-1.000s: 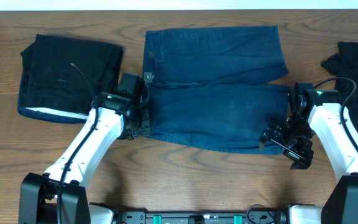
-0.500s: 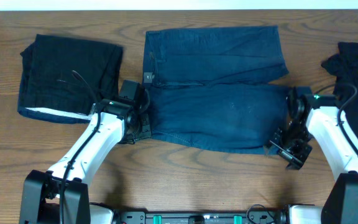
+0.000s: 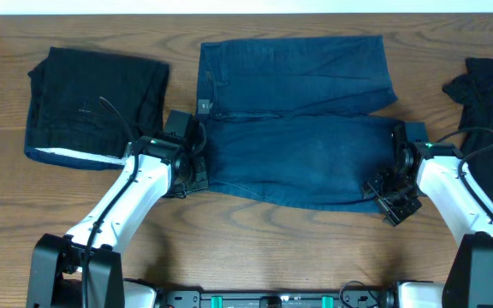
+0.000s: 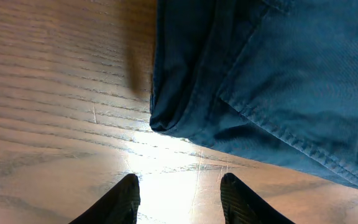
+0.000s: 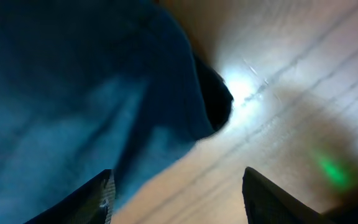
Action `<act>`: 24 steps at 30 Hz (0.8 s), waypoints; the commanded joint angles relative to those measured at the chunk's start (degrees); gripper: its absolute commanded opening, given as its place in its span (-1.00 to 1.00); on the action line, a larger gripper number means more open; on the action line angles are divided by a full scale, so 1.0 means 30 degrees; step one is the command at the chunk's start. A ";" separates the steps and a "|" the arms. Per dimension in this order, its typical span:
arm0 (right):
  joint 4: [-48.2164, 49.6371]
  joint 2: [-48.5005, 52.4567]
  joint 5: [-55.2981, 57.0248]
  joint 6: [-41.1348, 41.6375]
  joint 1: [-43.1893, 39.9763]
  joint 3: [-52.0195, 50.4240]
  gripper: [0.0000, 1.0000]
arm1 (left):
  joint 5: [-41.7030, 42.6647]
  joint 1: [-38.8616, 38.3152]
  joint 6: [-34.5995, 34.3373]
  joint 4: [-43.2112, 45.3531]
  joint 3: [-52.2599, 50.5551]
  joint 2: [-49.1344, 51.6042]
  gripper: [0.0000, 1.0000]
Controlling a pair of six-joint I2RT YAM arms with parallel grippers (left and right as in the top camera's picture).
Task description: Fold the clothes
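Observation:
The clothes lie on the wooden table: a wide navy denim piece (image 3: 294, 120) in the middle, a folded black piece with a white edge (image 3: 92, 103) at the left, and more black cloth (image 3: 490, 90) at the right edge. My left gripper (image 3: 195, 175) is open at the denim's lower left corner. In the left wrist view only bare wood shows between its fingertips (image 4: 180, 193), with the denim (image 4: 278, 74) just ahead. My right gripper (image 3: 385, 190) is open at the lower right corner. In its wrist view (image 5: 179, 193) the denim (image 5: 73, 93) reaches the left finger (image 5: 98, 196).
The wooden table (image 3: 255, 248) stretches in front of the denim. A pale wall strip runs along the far edge. Both white arms reach in from the near edge.
My right gripper has moved down and slightly away, up to the denim's lower right corner, and its jaws have narrowed. My left gripper edged a little toward the denim, then stayed still.

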 commanded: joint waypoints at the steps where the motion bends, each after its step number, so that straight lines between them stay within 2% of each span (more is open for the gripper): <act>1: 0.0350 -0.0138 0.0444 0.1668 0.0066 -0.0546 0.27 | -0.0299 0.0007 -0.0168 -0.0080 -0.0080 0.0080 -0.10; 7: 0.1778 -0.0138 0.1093 0.1865 0.0066 -0.1428 0.21 | -0.0299 0.0007 -0.0168 -0.0066 -0.0080 0.0080 -0.11; 9: 0.2280 -0.0138 0.1530 0.1865 0.0066 -0.1690 0.11 | -0.0299 0.0007 -0.0160 -0.0066 -0.0080 0.0080 -0.10; 10: 0.2382 -0.0138 0.1763 0.1865 0.0066 -0.1756 0.00 | -0.0306 0.0007 -0.0160 -0.0066 -0.0080 0.0080 -0.11; 14: 0.2382 -0.0138 0.2397 0.1843 0.0066 -0.1821 -0.94 | -0.0306 0.0007 -0.0168 -0.0066 -0.0080 0.0080 -0.11; 24: 0.2718 -0.0124 0.2426 0.1851 0.0066 -0.2404 -0.97 | -0.0284 0.0007 -0.0182 -0.0044 -0.0080 0.0080 -0.10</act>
